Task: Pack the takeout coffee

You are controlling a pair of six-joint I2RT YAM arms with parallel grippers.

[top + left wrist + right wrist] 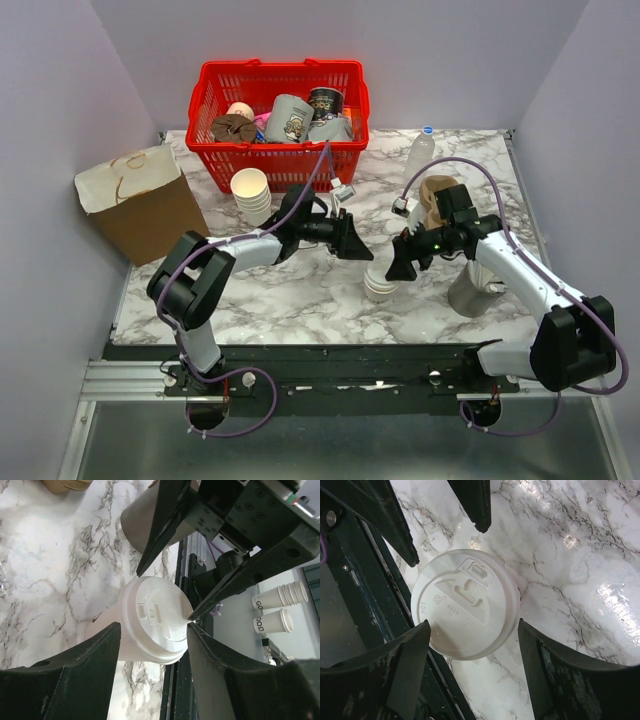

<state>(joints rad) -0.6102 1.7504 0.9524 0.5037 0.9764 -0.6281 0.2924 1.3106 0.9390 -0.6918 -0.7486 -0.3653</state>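
The takeout coffee (379, 285) is a cream-white paper cup with a white lid, standing upright on the marble table near the front middle. My left gripper (358, 245) comes at it from the left. In the left wrist view the cup (150, 617) sits beyond its part-open fingertips. My right gripper (400, 268) hovers over it from the right. In the right wrist view the lid (465, 611) lies beyond that gripper's (474, 625) open fingertips (555, 675), with table showing beside the lid.
A red basket (205, 100) at the back holds grey printed mugs (290, 118) and other items. A stack of paper cups (251, 192) stands before it, an open cardboard box (135, 200) at left. A water bottle (421, 150), a brown holder (437, 195) and a grey cup (470, 295) stand at right.
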